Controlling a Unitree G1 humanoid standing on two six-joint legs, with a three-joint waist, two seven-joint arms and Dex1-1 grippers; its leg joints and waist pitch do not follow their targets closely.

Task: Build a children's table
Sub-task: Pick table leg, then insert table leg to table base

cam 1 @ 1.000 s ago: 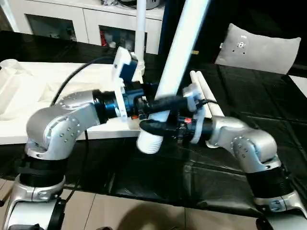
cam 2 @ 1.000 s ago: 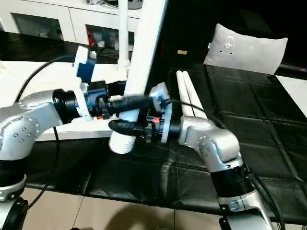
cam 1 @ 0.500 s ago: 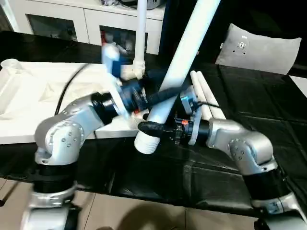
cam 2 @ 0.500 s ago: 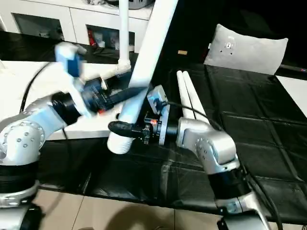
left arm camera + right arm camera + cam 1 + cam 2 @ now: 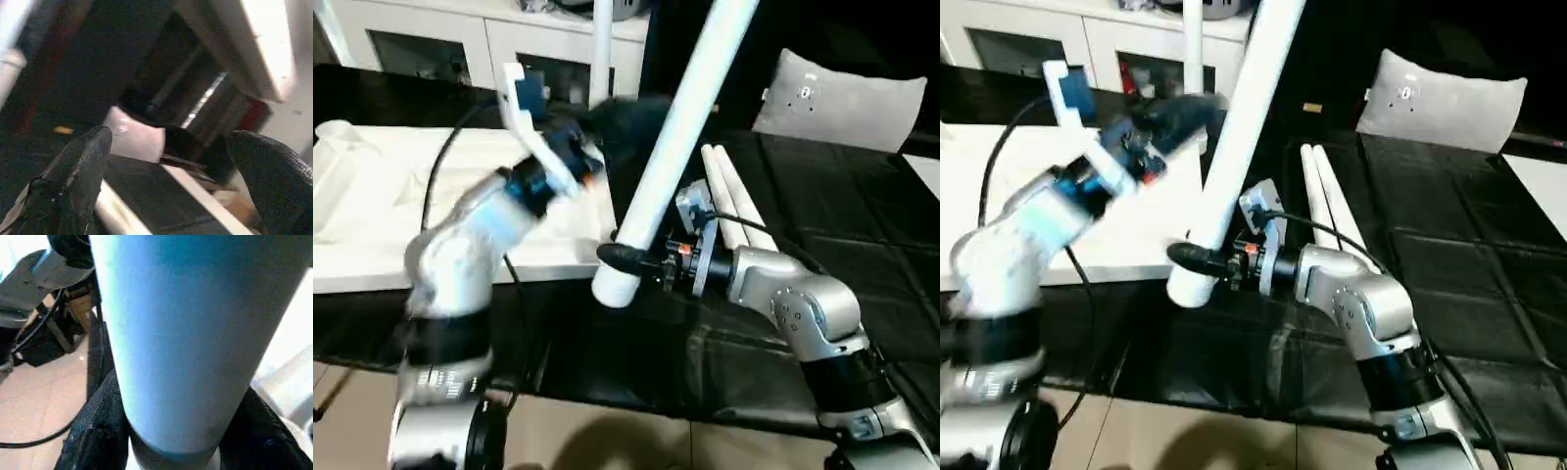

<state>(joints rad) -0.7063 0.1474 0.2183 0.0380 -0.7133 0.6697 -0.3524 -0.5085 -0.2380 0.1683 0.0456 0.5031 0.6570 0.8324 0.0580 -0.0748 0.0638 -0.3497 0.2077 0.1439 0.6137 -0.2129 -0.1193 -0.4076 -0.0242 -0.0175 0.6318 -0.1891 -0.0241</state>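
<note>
A: Is anything sitting in a socket yet?

B: One leg point(image 5: 602, 49) is standing upright at the far corner of the table top point(image 5: 372, 211), beyond the left gripper point(image 5: 625, 116). Its foot is hidden behind that gripper's blur, so whether it is seated in a socket cannot be told. Another round socket point(image 5: 335, 130) at the top's far left corner is showing nothing in it.

A: What is the right gripper doing?

B: The right gripper point(image 5: 625, 260) is clamping around the thick end of a second leg point(image 5: 677, 127), with its two black fingers point(image 5: 100, 423) pressing on opposite sides of the tube. The fingers are standing about half apart, matching the tube's width. The leg is tilting up and away from that gripper, and its open end is hanging just below the fingers, over the black surface point(image 5: 636, 362) next to the table top's near edge.

A: And the left one?

B: The left gripper is spreading its fingers point(image 5: 80, 166) wide and holding nothing. It is raised above the table top's far right corner, just to the left of the tilted leg and apart from it.

A: Where are the remaining legs?

B: Two more legs point(image 5: 729, 191) are lying side by side on the black surface just behind the right gripper, touching each other. A grey pillow point(image 5: 847, 98) is resting farther back, well beyond that gripper.
</note>
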